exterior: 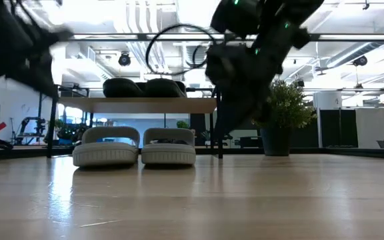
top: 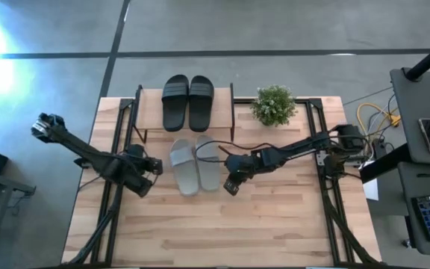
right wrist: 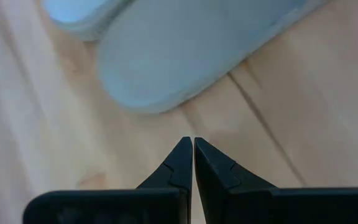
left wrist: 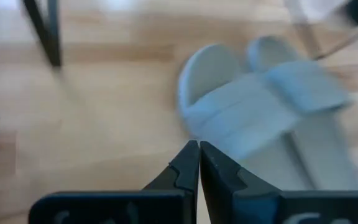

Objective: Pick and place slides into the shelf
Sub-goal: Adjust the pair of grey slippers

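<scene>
The black pair of slides [top: 188,101] lies side by side on the shelf's [top: 149,112] light top board. The grey pair [top: 195,164] rests soles down on the table in front of the shelf, partly under it, seen level as the grey pair [exterior: 135,147] in the low view. My left gripper [top: 154,166] hovers left of the grey pair, shut and empty; its fingertips [left wrist: 199,149] point toward the left grey slide [left wrist: 241,112]. My right gripper [top: 231,185] hovers right of the pair near their heels, shut and empty, with a grey heel [right wrist: 185,62] just ahead of it.
A small potted plant [top: 274,104] stands on the table right of the shelf. Black metal rails [top: 118,134] run along the table's left and right sides. Bare wooden tabletop [top: 215,232] lies toward the near edge. A desk with cables [top: 424,134] stands off to the right.
</scene>
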You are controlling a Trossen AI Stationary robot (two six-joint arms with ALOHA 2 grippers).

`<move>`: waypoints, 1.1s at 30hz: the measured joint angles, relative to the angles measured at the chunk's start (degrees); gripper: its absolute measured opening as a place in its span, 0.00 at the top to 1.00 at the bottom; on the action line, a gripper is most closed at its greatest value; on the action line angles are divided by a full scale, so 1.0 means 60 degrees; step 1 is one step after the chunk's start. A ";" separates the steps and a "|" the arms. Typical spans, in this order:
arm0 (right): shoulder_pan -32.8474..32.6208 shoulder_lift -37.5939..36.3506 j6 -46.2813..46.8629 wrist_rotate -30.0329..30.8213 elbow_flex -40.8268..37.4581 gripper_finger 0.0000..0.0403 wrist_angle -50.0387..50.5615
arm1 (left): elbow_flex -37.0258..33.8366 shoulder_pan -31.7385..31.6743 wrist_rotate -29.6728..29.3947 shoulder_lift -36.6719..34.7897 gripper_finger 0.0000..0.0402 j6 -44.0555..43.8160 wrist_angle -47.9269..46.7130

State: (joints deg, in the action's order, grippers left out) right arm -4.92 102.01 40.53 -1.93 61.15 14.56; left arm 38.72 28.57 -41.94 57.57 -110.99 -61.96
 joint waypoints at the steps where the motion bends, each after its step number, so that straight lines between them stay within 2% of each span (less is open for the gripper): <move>1: 0.0050 0.0168 -0.0188 0.0000 0.0011 0.98 -0.0056 | 0.0273 0.0147 -0.0256 -0.0077 1.00 0.0268 -0.0157; 4: 0.0164 0.0629 -0.0921 0.0007 0.0141 0.98 -0.0338 | 0.1106 0.0358 -0.0767 -0.0235 1.00 0.1157 -0.0093; 8: 0.0159 0.1003 -0.2100 0.0238 0.0340 0.98 -0.0641 | 0.2039 0.0373 -0.0854 -0.0081 1.00 0.2087 -0.0357; 15: 0.0181 0.1473 -0.3611 0.0317 0.0919 0.98 -0.0722 | 0.3129 0.0380 -0.1338 0.0288 1.00 0.3125 -0.0422; 23: 0.0199 0.2384 -0.4272 -0.0018 0.2383 0.98 -0.0496 | 0.3340 0.0380 -0.1287 0.0418 1.00 0.2912 -0.0891; 26: 0.0199 0.2581 -0.4506 -0.0019 0.2908 0.98 0.0226 | 0.3333 0.0384 -0.0802 0.0500 1.00 0.2525 -0.1307; 29: 0.0201 0.2612 -0.4933 0.0191 0.3093 0.98 0.0441 | 0.3279 0.0497 -0.0376 0.0695 1.00 0.2179 -0.1677; 33: 0.0271 0.2529 -0.4971 0.0526 0.3177 0.98 0.0977 | 0.3253 0.0816 -0.0332 0.0943 1.00 0.1656 -0.1776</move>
State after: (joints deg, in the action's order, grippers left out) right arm -3.29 117.19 10.70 1.22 80.21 20.43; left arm 58.24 33.46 -43.93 63.23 -101.05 -72.61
